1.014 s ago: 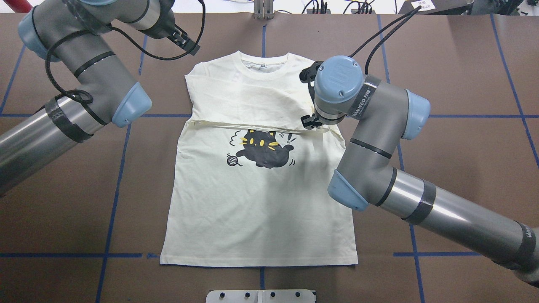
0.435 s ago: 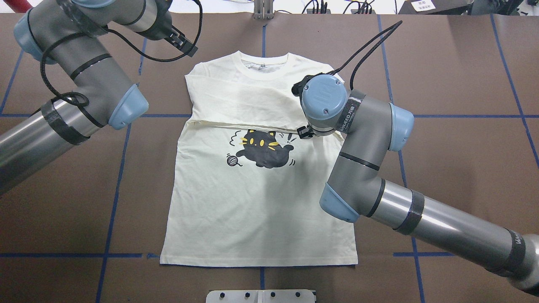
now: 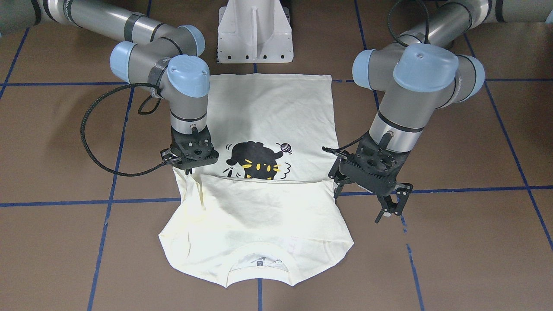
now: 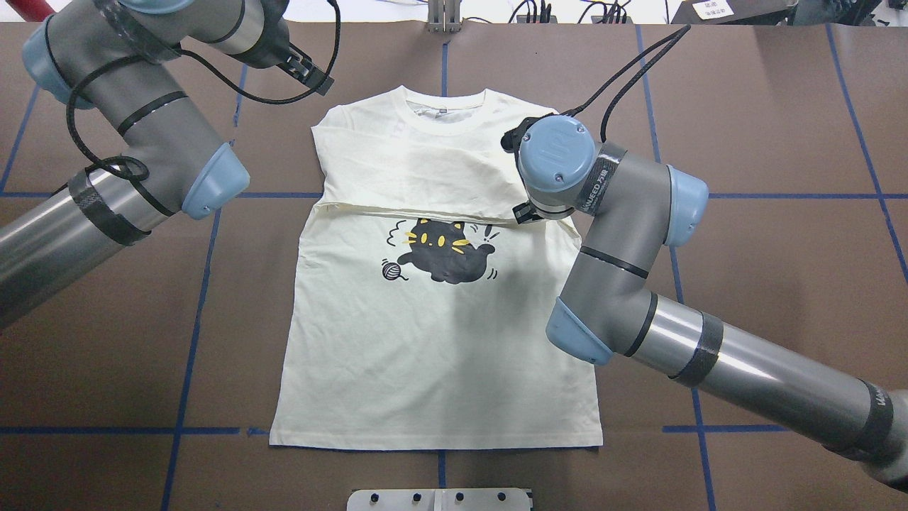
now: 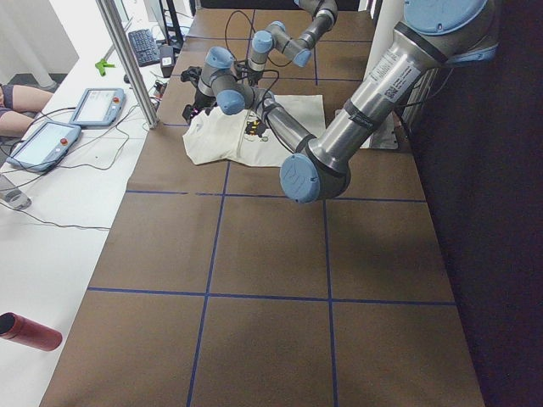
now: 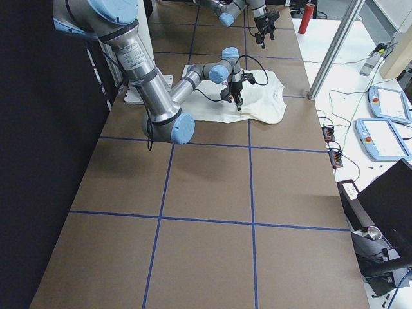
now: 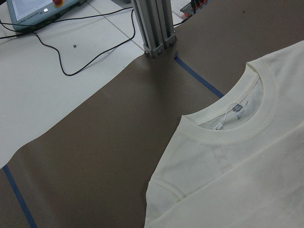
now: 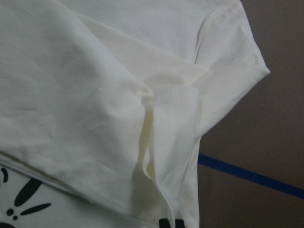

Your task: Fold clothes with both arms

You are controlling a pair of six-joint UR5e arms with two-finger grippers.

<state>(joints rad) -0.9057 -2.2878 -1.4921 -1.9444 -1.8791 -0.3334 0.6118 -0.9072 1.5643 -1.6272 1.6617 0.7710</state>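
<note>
The table [image 4: 780, 106], brown and crossed by blue tape lines [image 4: 191, 341], carries everything, with the white pedestal [image 3: 255, 30] at its robot-side edge. The right arm [image 4: 624, 213] reaches in over the shirt's right shoulder, wrist pointing straight down. The left arm [image 4: 142, 135] is bent back over the bare table beside the shirt's left shoulder, clear of the cloth. The shirt [image 4: 425, 355], pale cream, lies flat and face up in the middle of the table, hem toward the robot and neck away from it. A fold edge crosses its chest from side to side, and in the front-facing view the folded upper part overlaps the top of the cat. The left gripper [image 3: 388, 214] hangs above the table just beside the shirt's edge, touching nothing, its jaws wide open and empty. The right gripper [image 3: 189, 168] sits down on the cloth at the end of the fold edge, where the shirt rises to meet it. Its jaws are clamped on the cloth. The right wrist view shows a bunched sleeve hem below it. The cat [image 4: 443, 252] is black with yellow marks, beside a small yarn ball [image 4: 390, 270]. The collar [image 4: 445, 117] lies open with a label [image 7: 236, 108] inside.
</note>
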